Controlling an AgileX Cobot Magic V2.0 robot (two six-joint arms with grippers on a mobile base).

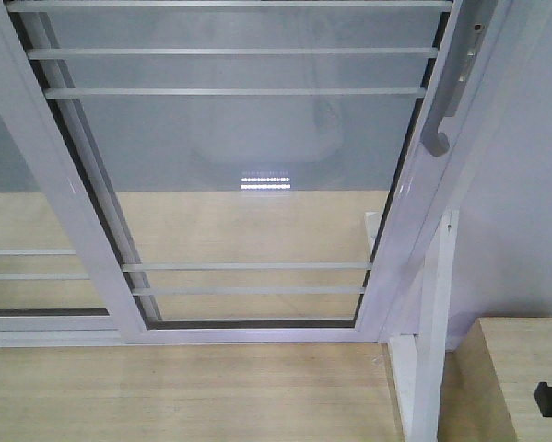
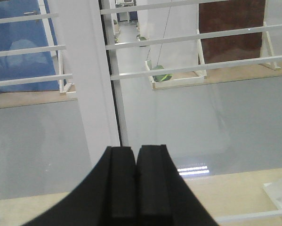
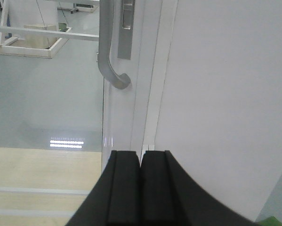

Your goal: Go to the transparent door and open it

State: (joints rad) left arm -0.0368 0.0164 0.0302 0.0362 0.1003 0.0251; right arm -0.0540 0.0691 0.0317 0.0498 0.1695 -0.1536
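**Door reached, handle not yet taken**

Right claw [image 3: 141,188]: pads pressed together, nothing held. Left claw [image 2: 136,188]: likewise closed on nothing. No contact with anything is seen for either.

The door [image 1: 248,166] is found straight ahead, with its bottom rail at the edge of the wooden floor [image 1: 165,396]. The handle [image 3: 108,56] is mounted on the door's right stile, above and slightly left of the right claw's line. A lock plate [image 3: 125,28] is set beside it. That stile is shut against the white wall [image 3: 225,94]. The left claw is aimed at the overlap with the second glass panel [image 1: 8,157], well apart from the handle.

Risks, as judged:
- With the pads shut, the handle cannot be gripped. Only hooking or pushing is possible, and a slip off the curved bar is likely.
- The door looks like a slider. If it is pulled outward instead of sideways to the left, the frame gets loaded and nothing moves.
- Clear glass is easily misjudged, so a claw could be driven into the pane or a crossbar.
- The white post [image 1: 432,322] and wooden box [image 1: 520,368] sit close at right and could be clipped by the base.

Beyond the glass, a grey floor, a light reflection [image 1: 265,180] and a blue panel [image 2: 18,42] are seen. No brand, label or readable writing is found.
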